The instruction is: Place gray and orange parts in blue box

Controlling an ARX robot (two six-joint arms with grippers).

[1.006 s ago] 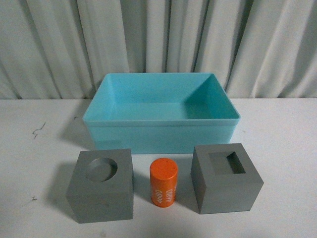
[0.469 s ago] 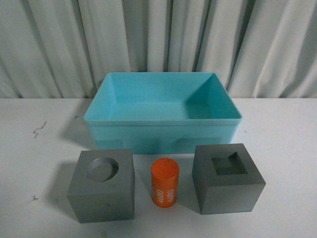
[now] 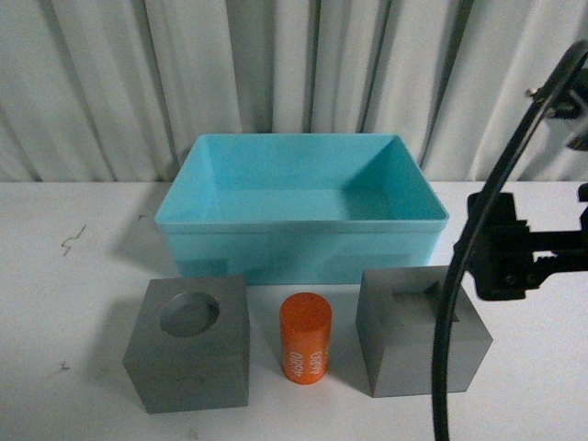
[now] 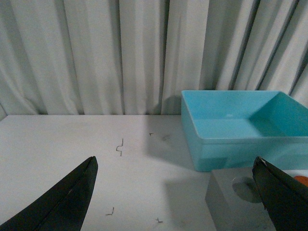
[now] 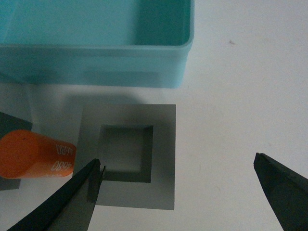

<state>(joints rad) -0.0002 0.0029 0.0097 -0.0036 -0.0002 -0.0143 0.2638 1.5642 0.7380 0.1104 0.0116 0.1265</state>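
In the front view, a light turquoise-blue rectangular plastic box (image 3: 301, 223) is seen on a white table (image 3: 73, 303), backed by a pale curtain (image 3: 110, 83). Three parts are lined up just before the box's near wall, all outside it. A matte gray cube with a round recess (image 3: 188, 354) is set by the box's left corner. A small orange cylinder with white digits (image 3: 305, 337) stands upright before the wall's middle. A matte gray cube with a rectangular recess (image 3: 413, 354) is set by the right corner. Right of the box, a black link (image 3: 514, 253), probably of the right arm, is crossed by a black cable (image 3: 457, 285); no fingers can be told here.

In the left wrist view, the left gripper (image 4: 173, 192) is shown with fingers spread wide and gripping nothing, off the box's left side.

In the right wrist view, the right gripper (image 5: 175, 192) is likewise spread wide, with nothing gripped, over the rectangular-recess cube just outside the box's near wall.
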